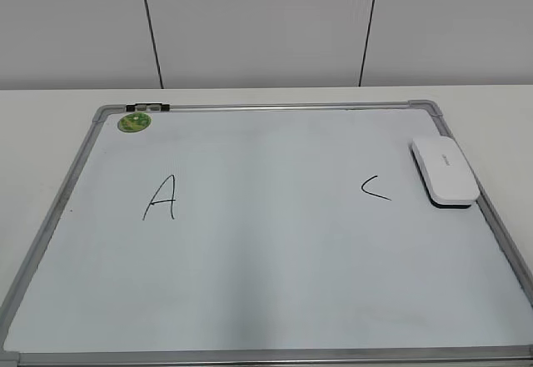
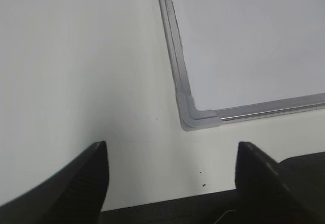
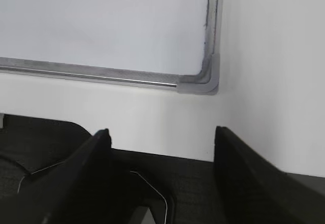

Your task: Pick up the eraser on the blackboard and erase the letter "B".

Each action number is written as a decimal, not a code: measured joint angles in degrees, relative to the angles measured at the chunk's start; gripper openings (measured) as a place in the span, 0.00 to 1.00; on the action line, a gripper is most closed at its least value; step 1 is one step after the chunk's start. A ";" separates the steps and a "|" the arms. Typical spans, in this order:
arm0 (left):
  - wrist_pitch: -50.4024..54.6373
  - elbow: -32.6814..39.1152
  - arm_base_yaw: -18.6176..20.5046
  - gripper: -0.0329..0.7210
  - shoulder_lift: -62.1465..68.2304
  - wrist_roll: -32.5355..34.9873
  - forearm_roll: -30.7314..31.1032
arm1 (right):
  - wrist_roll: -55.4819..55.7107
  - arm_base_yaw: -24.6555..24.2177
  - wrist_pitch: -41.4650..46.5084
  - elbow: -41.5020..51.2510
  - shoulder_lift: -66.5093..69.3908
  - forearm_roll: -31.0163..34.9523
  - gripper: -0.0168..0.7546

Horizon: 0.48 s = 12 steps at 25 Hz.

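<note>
Two handwritten black letters show on the large white dry-erase whiteboard with its grey metal frame (image 1: 58, 209) in my exterior view: an "A" (image 1: 161, 197) on the left and a "C" (image 1: 376, 188) on the right, with bare white surface between them. I see no "B" anywhere on it. The white rounded-rectangular plastic eraser (image 1: 444, 170) lies flat at the board's right edge, just beside the "C", its dark underside showing along the near end. A small round green magnet (image 1: 134, 122) sits in the far left corner, near a small black-and-white clip (image 1: 147, 107) on the top frame. The board rests on a cream tabletop (image 1: 42, 109).

From my left wrist view, the left claw (image 2: 171, 165) is released, its dark fingers (image 2: 86, 176) spread wide above the tabletop, near a rounded grey corner of the frame.

From my right wrist view, the right claw (image 3: 161, 150) is likewise released and holds nothing, hanging near another frame corner.
</note>
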 joint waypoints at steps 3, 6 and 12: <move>-0.11 0.00 -0.12 0.80 -1.64 0.00 0.00 | 0.00 1.14 -0.09 0.00 -1.67 0.00 0.63; -0.11 0.00 -0.12 0.80 -3.62 0.00 0.00 | 0.00 1.24 -0.09 0.00 -2.06 0.00 0.63; -0.01 0.00 2.87 0.80 -9.86 0.00 0.00 | 0.00 -0.40 -0.09 0.00 -7.97 0.00 0.63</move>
